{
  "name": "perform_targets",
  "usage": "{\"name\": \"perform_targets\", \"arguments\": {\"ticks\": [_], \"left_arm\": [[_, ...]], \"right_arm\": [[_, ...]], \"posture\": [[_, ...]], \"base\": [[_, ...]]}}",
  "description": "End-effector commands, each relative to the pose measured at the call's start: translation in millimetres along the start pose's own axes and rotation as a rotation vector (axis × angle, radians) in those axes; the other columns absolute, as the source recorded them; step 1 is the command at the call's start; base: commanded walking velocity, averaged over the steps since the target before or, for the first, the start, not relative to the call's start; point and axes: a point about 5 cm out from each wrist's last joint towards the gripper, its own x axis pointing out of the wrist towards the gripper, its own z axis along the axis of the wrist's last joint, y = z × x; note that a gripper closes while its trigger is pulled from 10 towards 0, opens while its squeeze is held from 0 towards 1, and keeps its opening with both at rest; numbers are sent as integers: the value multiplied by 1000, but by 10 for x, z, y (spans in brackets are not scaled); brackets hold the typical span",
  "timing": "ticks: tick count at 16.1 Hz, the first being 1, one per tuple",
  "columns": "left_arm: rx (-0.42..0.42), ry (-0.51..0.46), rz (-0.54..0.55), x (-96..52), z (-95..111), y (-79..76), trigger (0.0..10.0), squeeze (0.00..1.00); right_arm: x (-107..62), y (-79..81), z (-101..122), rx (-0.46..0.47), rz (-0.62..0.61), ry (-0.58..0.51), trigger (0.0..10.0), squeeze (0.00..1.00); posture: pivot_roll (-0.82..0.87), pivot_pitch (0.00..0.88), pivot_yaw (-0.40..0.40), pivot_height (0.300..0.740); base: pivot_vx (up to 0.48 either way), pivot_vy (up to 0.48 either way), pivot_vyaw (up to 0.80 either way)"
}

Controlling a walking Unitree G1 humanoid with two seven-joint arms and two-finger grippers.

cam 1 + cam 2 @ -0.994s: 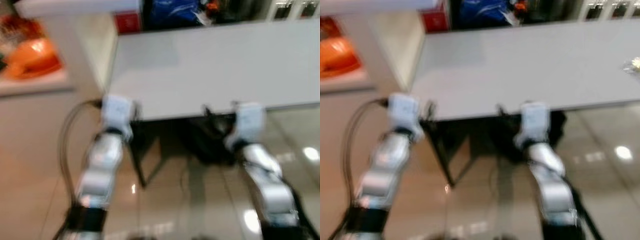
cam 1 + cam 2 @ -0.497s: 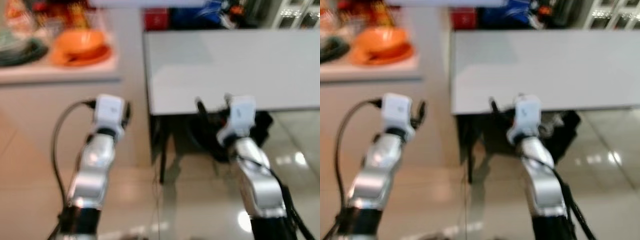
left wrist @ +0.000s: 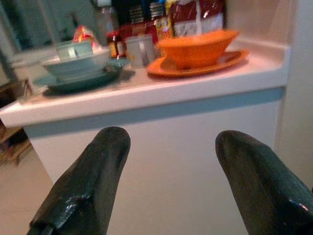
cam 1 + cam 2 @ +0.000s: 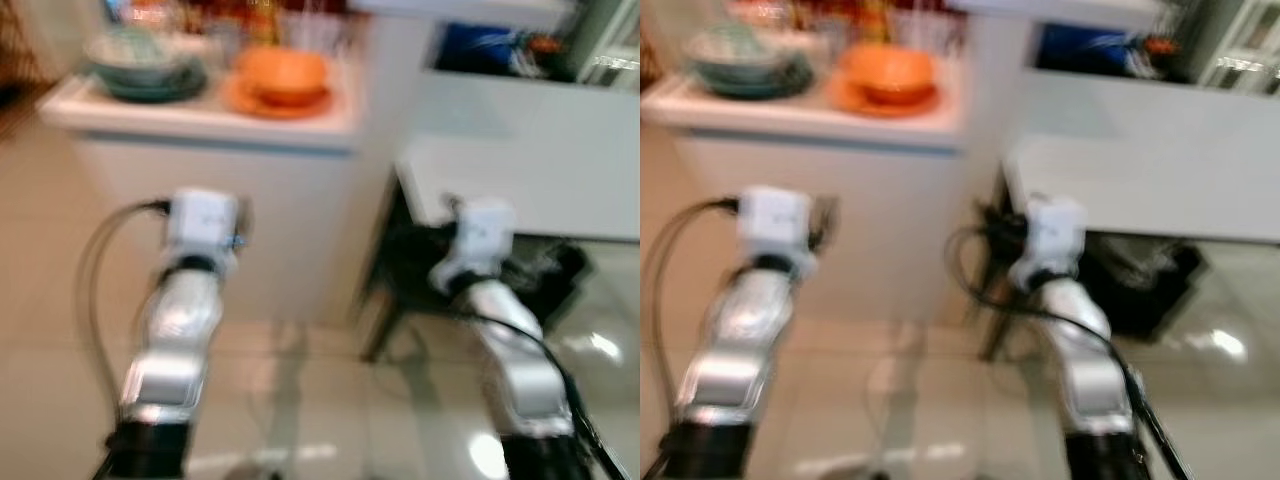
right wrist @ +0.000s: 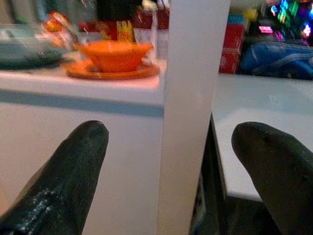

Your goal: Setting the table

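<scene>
Dishes ahead and above my left pincer, nothing held yet

My left gripper (image 3: 168, 161) is spread wide and empty, aimed at the white counter (image 3: 146, 93). My right gripper (image 5: 171, 161), equally wide and empty, faces the white pillar (image 5: 193, 73) between counter and grey table (image 4: 530, 160). The orange bowl (image 3: 195, 47) sits on its orange plate (image 3: 225, 61), up and forward of my left fingers, so I judge the left arm nearer. The pale green bowl (image 3: 76, 61) on its dark plate (image 3: 78, 81) lies further left.

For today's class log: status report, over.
Left gripper and right gripper open, empty. Orange bowl on its plate on the counter. Nothing in the way.
</scene>
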Motion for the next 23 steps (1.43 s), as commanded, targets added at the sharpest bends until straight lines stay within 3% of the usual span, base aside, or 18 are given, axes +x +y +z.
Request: {"name": "perform_targets", "arguments": {"ticks": [1, 6, 7, 11, 17, 23], "left_arm": [[12, -14, -24, 12, 54, 8, 10000, 0], [-19, -86, -64, 93, 275, 7, 10000, 0], [-69, -102, -78, 132, 345, 4, 10000, 0], [-93, -111, -90, 165, 384, -34, 10000, 0], [-82, -109, -121, 82, 375, -33, 10000, 0], [-80, -114, -111, 91, 374, -39, 10000, 0]], "right_arm": [[14, 24, 73, 19, -5, -50, 10000, 0], [80, 42, 96, 65, -35, -69, 10000, 0], [110, 64, 178, 60, -33, -92, 10000, 0], [127, 60, 412, 43, -30, -141, 10000, 0], [173, -79, 435, 65, -60, -124, 10000, 0], [175, -48, 453, 43, -23, -111, 10000, 0]], "posture": [[109, 0, -46, 740], [143, 0, -25, 740], [116, 0, -12, 740], [89, 0, -24, 740], [122, 0, -41, 740], [99, 0, -43, 740]], "base": [[0, 480, 0], [0, 288, 0], [240, 0, 0], [279, 0, 0], [303, 0, -79], [306, 0, -267]]}}
